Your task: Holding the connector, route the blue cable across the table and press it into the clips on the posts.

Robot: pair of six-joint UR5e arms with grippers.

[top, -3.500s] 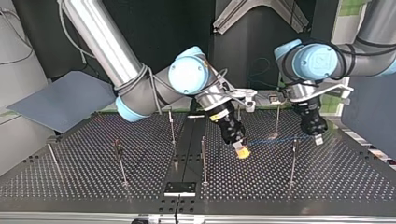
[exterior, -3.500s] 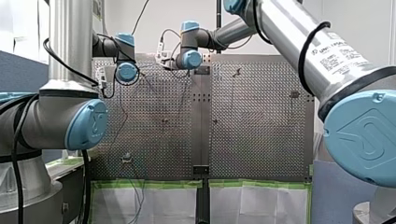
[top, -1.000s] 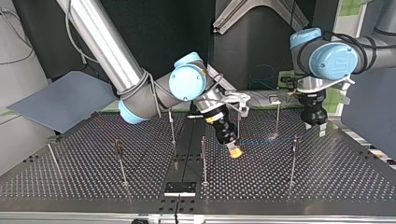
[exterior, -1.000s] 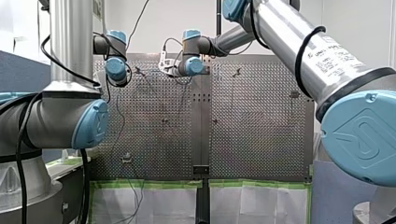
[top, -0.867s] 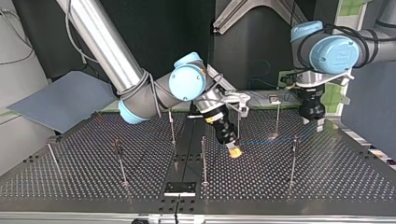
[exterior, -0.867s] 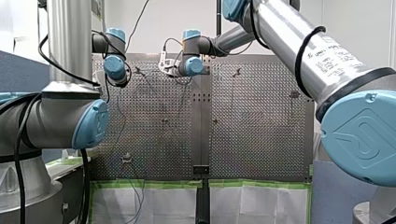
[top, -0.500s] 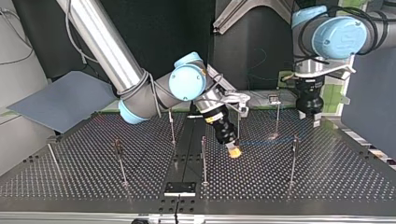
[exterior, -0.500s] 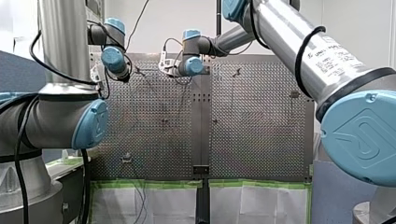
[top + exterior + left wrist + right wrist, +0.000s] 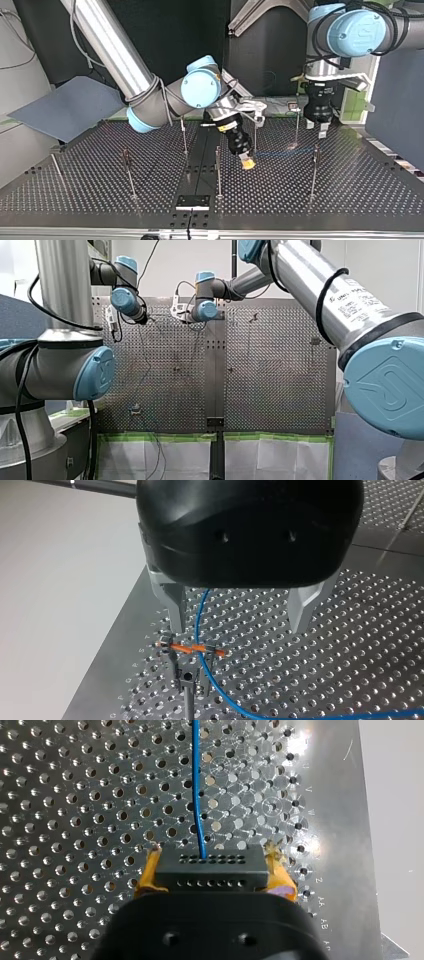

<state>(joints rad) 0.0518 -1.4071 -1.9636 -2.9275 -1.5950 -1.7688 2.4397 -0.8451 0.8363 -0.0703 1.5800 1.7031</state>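
In the right wrist view my right gripper [image 9: 212,855] is shut on the black connector [image 9: 207,868], yellow pads [image 9: 150,870] on both its sides. The blue cable [image 9: 196,780] leaves the connector and runs straight ahead over the table. From the top view it hangs low near the middle as my right gripper [image 9: 246,163], the cable [image 9: 282,151] stretching toward the right. My left gripper [image 9: 237,628] is open, its metal fingers [image 9: 175,607] wide apart above a post clip [image 9: 192,652] with orange parts. The cable [image 9: 200,620] passes between the fingers and through that clip.
Several thin posts stand on the perforated table [image 9: 350,190], among them one [image 9: 313,170] at the top view's right and one [image 9: 218,170] near the middle. A black plate [image 9: 192,202] sits at the near edge. A grey board [image 9: 70,107] leans at the left.
My left gripper has lifted off the cable and moved up and toward the top view's middle. My right gripper has barely shifted with the connector.
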